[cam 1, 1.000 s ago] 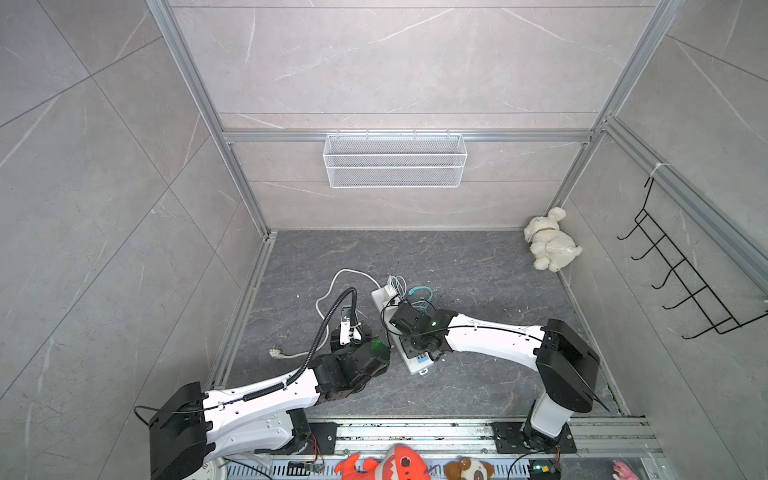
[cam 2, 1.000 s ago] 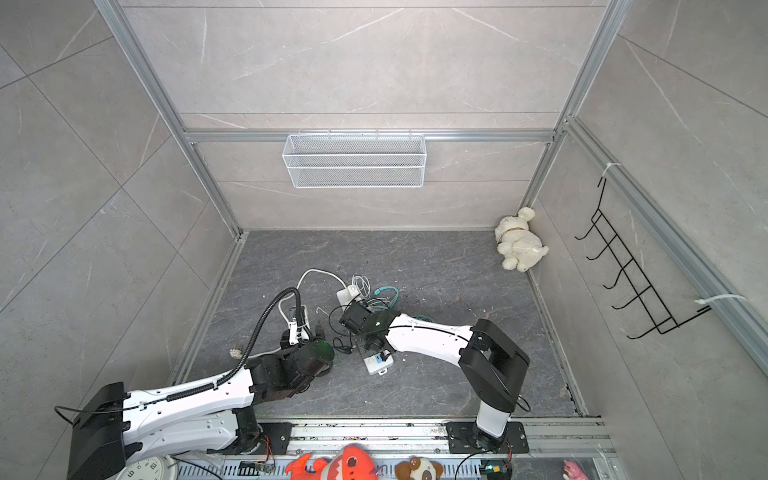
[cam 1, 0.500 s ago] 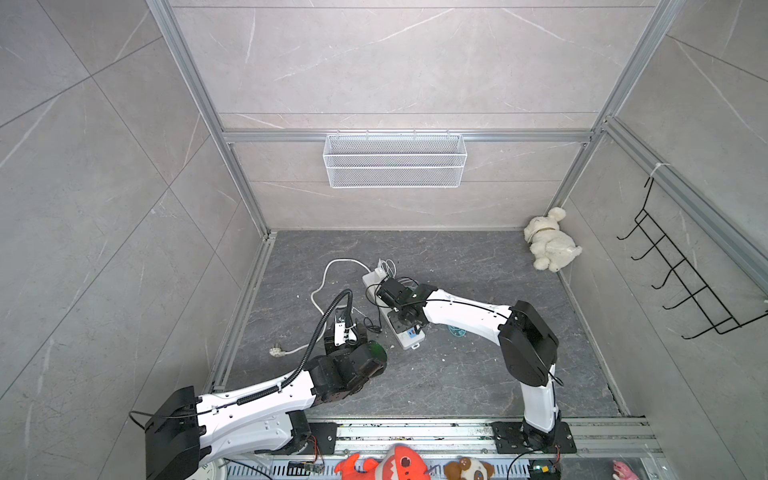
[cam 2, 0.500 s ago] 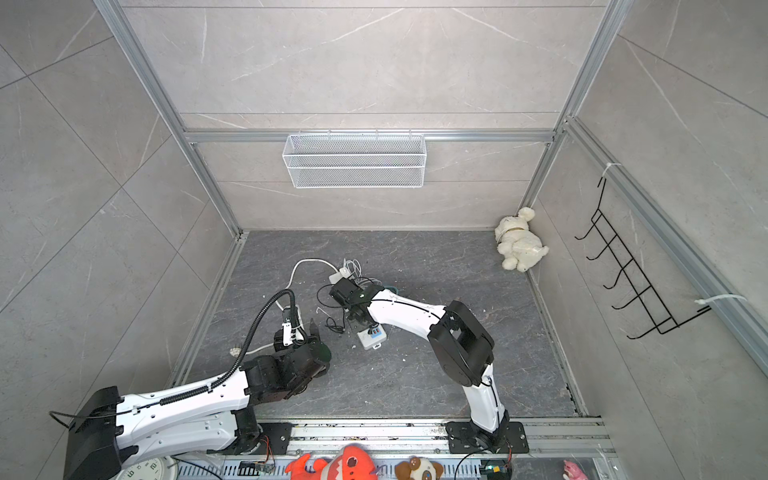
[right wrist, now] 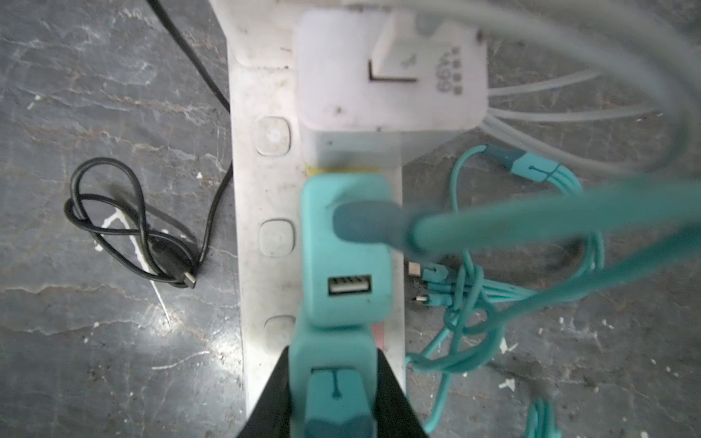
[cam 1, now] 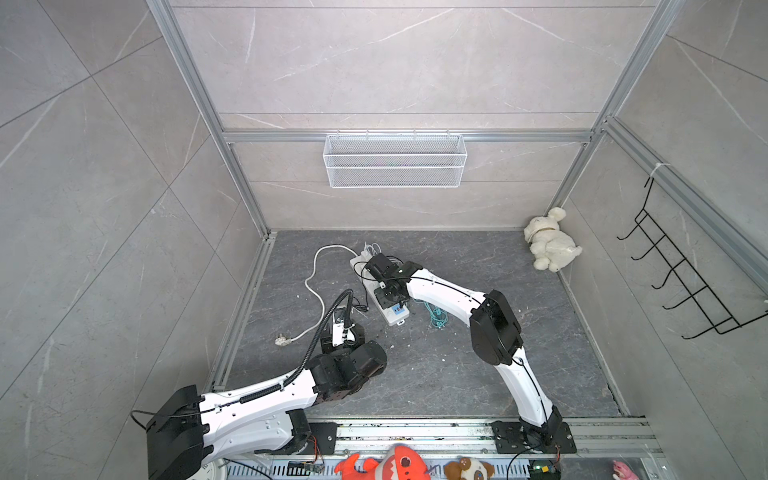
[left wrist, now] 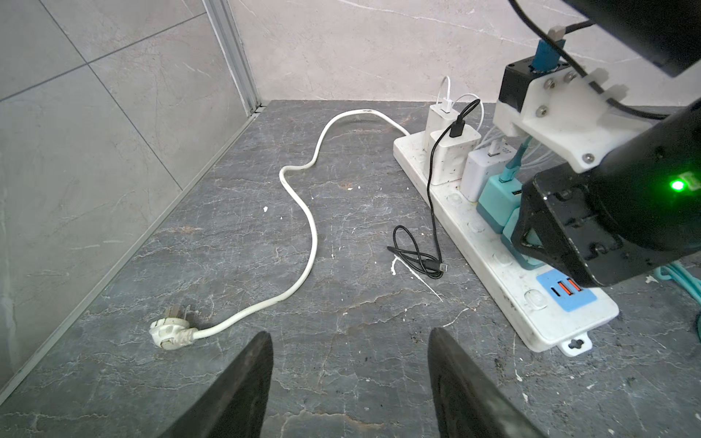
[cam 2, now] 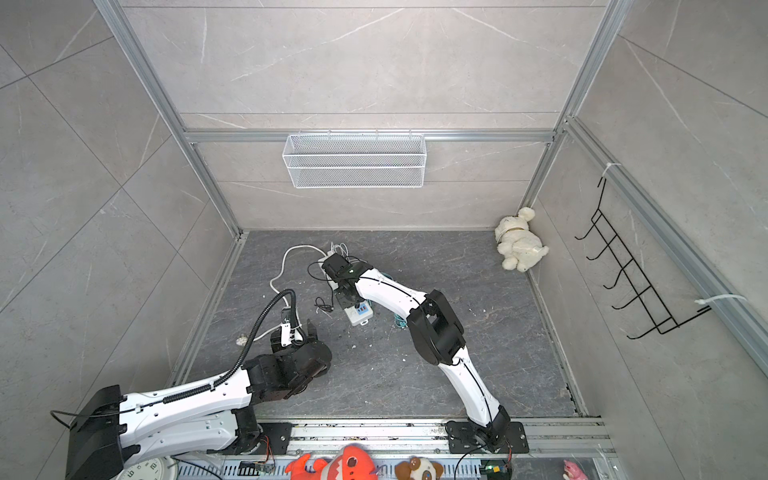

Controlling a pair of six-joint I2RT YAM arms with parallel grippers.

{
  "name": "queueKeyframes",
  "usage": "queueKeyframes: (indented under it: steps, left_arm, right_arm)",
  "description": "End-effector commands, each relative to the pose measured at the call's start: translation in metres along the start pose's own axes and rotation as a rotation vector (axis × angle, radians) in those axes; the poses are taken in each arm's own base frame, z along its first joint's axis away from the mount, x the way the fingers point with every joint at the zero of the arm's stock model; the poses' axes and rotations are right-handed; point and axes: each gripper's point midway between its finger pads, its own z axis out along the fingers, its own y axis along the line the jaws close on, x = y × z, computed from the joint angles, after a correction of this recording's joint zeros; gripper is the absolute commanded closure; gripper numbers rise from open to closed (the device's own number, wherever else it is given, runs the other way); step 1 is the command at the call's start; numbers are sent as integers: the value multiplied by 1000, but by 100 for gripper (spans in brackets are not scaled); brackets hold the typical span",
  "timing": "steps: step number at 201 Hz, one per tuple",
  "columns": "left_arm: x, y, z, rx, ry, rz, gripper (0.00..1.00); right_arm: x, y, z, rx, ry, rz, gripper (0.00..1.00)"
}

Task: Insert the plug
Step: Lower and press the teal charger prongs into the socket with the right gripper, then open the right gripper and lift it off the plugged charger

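Right wrist view: we list the right pincer [right wrist: 333, 366] closed tight on the teal plug [right wrist: 335, 383], which stands over the white power strip [right wrist: 265, 182] just beside a second teal adapter [right wrist: 343, 261] with a free USB port. Past that sits a white charger [right wrist: 390, 76]. Whether the held plug's pins are fully home we cannot tell from this close, blurred angle. The left wrist view shows the strip end to end, with a blue USB panel [left wrist: 565, 290] at its near end and two more white chargers [left wrist: 453, 155] at the far end. It also shows the left pincer [left wrist: 349, 379] spread wide and holding nothing, low over the dark bench [left wrist: 227, 246]. Further items there are a black cable [left wrist: 417, 254] coiled beside the strip and the strip's own white cord ending in a loose wall plug [left wrist: 170, 332]. In a top view alone we record a plush dog [cam 1: 548, 243] in the far corner, a wire basket [cam 1: 395, 162] on the back wall and a black hook rack [cam 1: 681, 286].
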Motion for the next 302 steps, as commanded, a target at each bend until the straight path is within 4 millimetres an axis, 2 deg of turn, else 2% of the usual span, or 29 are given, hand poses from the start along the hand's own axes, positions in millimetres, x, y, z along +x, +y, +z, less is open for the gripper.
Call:
queueKeyframes:
  steps: [1, 69, 118, 144, 190, 206, 225, 241, 261, 278, 302]
  left_arm:
    - [-15, 7, -1, -48, -47, -28, 33]
    - [-16, 7, -2, -52, -47, -20, 32]
    - [-20, 6, -2, -53, -48, -11, 32]
    - [-31, 6, -4, -59, -67, -3, 30]
    - [-55, 3, 3, -60, -90, 34, 26]
    - [-66, -3, 10, -14, -83, 49, 25]
    - [-79, -6, 22, 34, -70, 45, 21]
    - [-94, -3, 29, 55, -84, 45, 19]
    - [-115, 0, 36, 77, -109, 57, 13]
    - [-130, 10, 43, 66, -133, 53, 5]
    - [-144, 24, 58, 61, -148, 38, 0]
  right_arm:
    - [30, 3, 35, -20, 115, -34, 86]
    - [16, 8, 14, -71, 46, -16, 60]
    - [13, 5, -3, -88, 25, 0, 49]
    - [19, 3, -31, -126, 2, 30, 46]
    - [59, 8, -96, -287, -35, 52, 40]
    - [61, 6, -126, -332, -96, 48, 39]
    - [52, 4, -159, -381, -187, 35, 37]
    - [38, -14, -182, -339, -278, 51, 36]
    - [17, -53, -206, -248, -401, 109, 34]
    - [3, -99, -220, -148, -497, 175, 33]
    - [-1, -164, -230, 34, -575, 262, 29]
